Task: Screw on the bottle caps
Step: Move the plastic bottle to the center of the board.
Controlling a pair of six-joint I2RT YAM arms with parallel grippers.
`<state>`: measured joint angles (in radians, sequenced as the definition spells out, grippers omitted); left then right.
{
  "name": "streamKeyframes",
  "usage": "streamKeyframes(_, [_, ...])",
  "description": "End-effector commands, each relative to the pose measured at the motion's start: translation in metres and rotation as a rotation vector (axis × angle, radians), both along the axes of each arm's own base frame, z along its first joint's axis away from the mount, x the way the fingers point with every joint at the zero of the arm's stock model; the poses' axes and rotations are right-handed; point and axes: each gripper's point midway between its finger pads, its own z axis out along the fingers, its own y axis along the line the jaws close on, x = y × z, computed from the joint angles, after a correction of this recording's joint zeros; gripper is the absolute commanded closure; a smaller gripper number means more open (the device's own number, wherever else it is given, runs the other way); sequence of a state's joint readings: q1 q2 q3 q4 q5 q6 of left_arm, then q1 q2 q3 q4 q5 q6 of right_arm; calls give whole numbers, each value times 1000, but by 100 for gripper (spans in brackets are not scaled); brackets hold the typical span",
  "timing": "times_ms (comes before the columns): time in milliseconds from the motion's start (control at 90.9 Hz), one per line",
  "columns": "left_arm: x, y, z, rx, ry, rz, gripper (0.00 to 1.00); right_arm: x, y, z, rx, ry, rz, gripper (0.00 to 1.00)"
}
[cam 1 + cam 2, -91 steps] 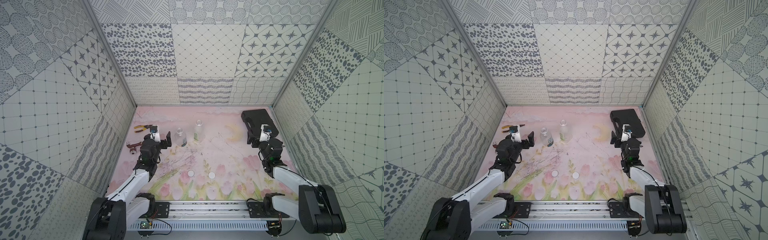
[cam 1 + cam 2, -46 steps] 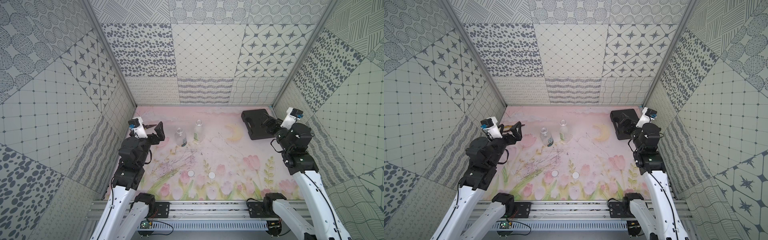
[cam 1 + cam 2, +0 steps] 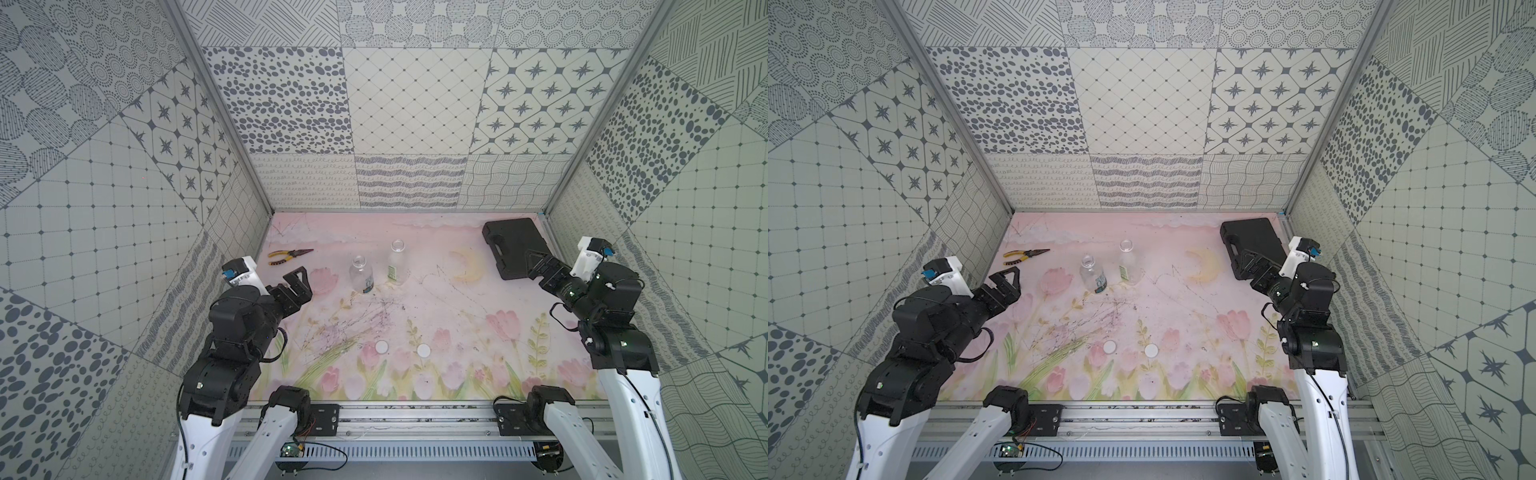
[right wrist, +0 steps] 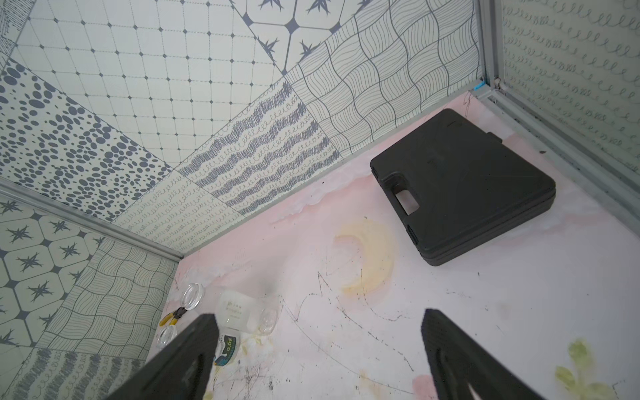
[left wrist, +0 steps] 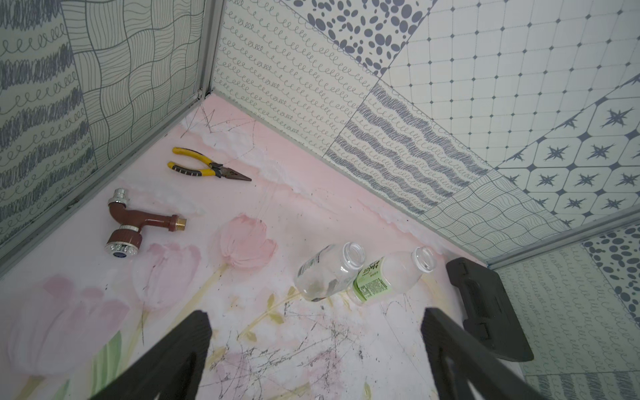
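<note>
Your left jaws gape empty, the left arm [image 3: 241,324] hiding the brown tap [image 5: 138,225] from both top views, the shorter bottle [image 3: 360,276] and taller bottle [image 3: 397,262] stand uncapped on the surface [image 3: 457,299], two white caps [image 3: 381,346] lie well in front of them, and your right jaws, wide and empty, overlap the black case [image 3: 511,241].

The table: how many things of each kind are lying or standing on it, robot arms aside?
Clear bottles: 2
White bottle caps: 2
Yellow-handled pliers: 1
Brown tap: 1
Black case: 1
Total: 7
</note>
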<state>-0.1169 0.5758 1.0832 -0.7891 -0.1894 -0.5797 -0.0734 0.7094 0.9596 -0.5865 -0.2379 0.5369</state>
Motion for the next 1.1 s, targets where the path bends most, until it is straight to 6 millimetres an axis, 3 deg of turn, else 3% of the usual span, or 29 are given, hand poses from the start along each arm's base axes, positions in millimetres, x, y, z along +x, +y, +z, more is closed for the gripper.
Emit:
streamKeyframes(0, [-26,-6,-25,-12,116,-47,0,-3,15,8,1,0,88,3])
streamKeyframes(297, [-32,-17,-16,-36,225,-102,0,-7,26,13,-29,36,136,3])
streamKeyframes(506, [-17,-42,-14,-103,295,-214,0,-10,66,18,-115,48,247,3])
streamKeyframes(671, [0,-56,-30,-66,380,-264,0,-8,97,12,-230,70,314,3])
streamKeyframes(837, [22,-76,-46,14,451,-314,0,-2,110,-5,-270,115,342,3])
streamKeyframes(1090, [76,-113,-74,143,613,-381,0,2,128,-32,-319,177,396,3])
